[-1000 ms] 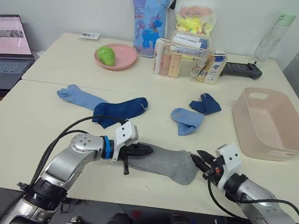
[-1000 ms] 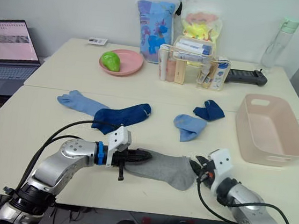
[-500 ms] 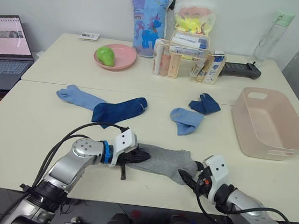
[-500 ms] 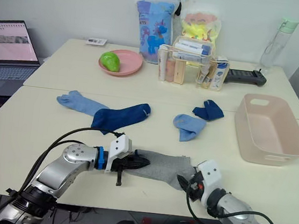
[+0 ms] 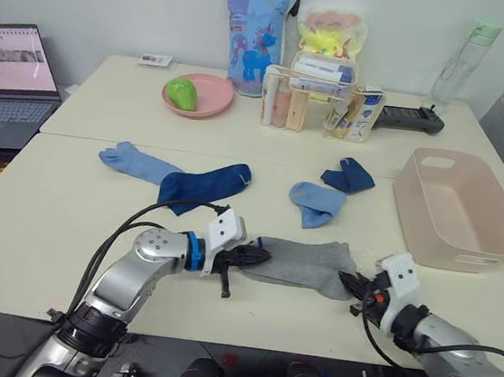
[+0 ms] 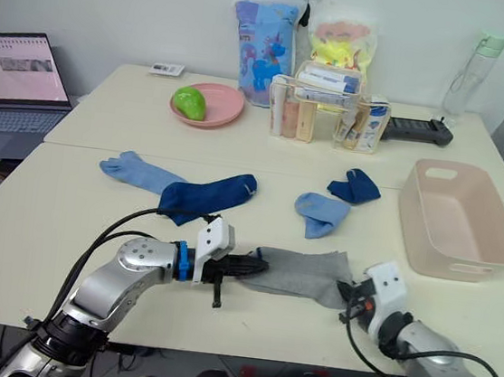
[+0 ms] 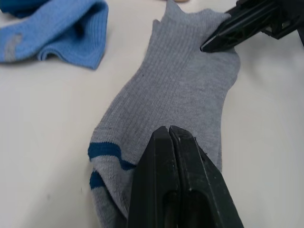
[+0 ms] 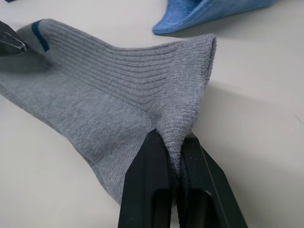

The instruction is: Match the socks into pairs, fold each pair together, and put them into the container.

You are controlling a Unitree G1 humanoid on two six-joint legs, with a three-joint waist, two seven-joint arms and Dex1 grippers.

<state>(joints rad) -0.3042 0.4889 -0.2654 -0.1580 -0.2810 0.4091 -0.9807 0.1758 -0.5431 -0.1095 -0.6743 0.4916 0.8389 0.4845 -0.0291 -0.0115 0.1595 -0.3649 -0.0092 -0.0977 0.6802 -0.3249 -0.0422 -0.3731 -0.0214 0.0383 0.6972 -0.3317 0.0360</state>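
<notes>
1. Head views: the grey sock (image 5: 302, 264) lies at the worktop's (image 5: 67, 213) near edge, stretched between both arms. Compared with a moment ago, the right claw (image 5: 355, 287) has swung outward towards the container (image 5: 459, 212), drawing the sock straighter.
2. Left wrist view: the left claw (image 7: 169, 137) is pinched tight on the striped end.
3. Right wrist view: the right claw grips a bunched fold of grey fabric. The sock looks ready for folding; the other socks await pairing.
</notes>
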